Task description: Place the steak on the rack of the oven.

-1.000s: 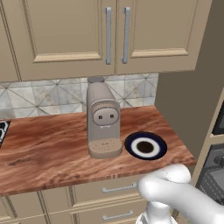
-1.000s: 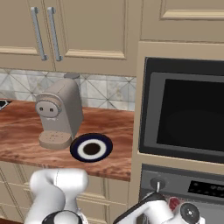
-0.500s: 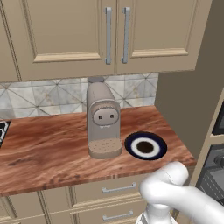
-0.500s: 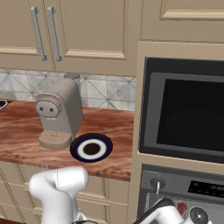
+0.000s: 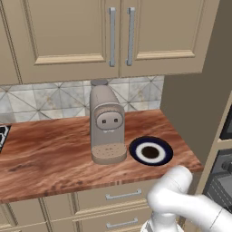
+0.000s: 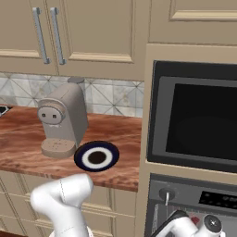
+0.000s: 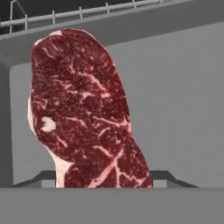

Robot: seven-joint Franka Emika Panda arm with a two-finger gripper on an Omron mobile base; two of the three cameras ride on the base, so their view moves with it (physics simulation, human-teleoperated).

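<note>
The dark two-finger claw point(image 7: 105, 186) is clamped on the marbled red-pink raw steak point(image 7: 83, 109), which rises ahead of it; the thin grey wire rack point(image 7: 74, 13) lies beyond. Released short, the meat could miss the bars.

Beige panelled upper cabinets point(image 5: 113, 36) with two vertical metal handles point(image 5: 121, 36) meeting at the centre. Below them, a backsplash point(image 5: 45, 97) of pale grey geometric tiles. Reddish-brown wood-grain countertop point(image 5: 50, 156), carrying a beige coffee machine point(image 5: 107, 127) and, just beside it on the right, a round white plate with a dark blue rim point(image 5: 151, 151). Under the counter, beige drawers point(image 5: 113, 197) with small metal pulls. Tall beige cabinet side point(image 5: 195, 104) closing off the counter's right end. Soft, even lighting.
</note>
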